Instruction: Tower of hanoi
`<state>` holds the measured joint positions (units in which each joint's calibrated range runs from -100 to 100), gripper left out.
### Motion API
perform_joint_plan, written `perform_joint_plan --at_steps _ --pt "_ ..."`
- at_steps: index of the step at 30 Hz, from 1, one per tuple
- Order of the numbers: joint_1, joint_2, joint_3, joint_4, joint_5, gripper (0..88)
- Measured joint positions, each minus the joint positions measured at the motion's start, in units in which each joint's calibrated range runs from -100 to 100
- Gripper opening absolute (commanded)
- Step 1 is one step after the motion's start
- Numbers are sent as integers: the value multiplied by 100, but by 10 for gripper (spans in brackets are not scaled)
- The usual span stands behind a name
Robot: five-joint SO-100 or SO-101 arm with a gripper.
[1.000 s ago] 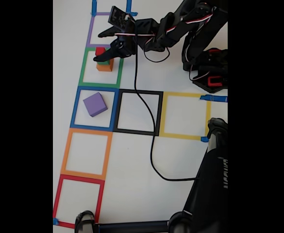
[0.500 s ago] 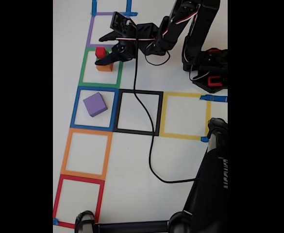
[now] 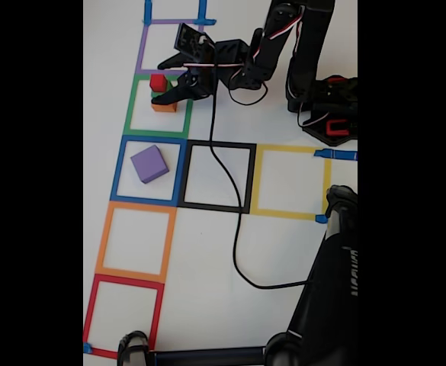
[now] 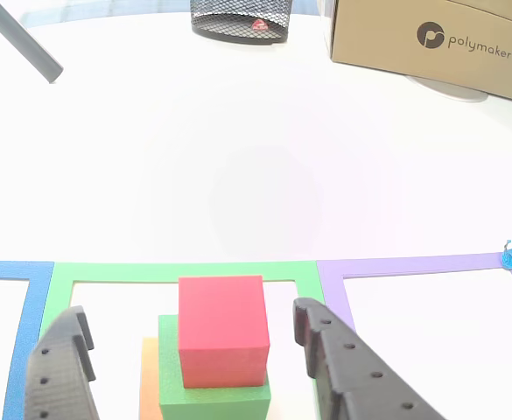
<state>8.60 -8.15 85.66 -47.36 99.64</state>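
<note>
Both fingers (image 4: 63, 372) of the tool (image 4: 194, 367) stand spread wide, flanking the red cube (image 4: 221, 328) without touching it.

White worktop (image 3: 207, 259), brightly lit. At its far edge in the other view: black mesh basket (image 4: 240, 21), brown cardboard box (image 4: 431, 39) printed "polymaker". Black cable (image 3: 234, 229) trails across worktop.

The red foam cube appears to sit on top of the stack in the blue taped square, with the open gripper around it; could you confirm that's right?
Not quite: the stack stands in the green taped square, not the blue one. The fixed view shows it, and the other view agrees. The red foam cube does top the stack, over a green block and an orange block, with the open gripper around it.
</note>
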Motion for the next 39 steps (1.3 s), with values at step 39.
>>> perform_joint_plan --at_steps 39 --pt "-59 295 0 -97 0 80"
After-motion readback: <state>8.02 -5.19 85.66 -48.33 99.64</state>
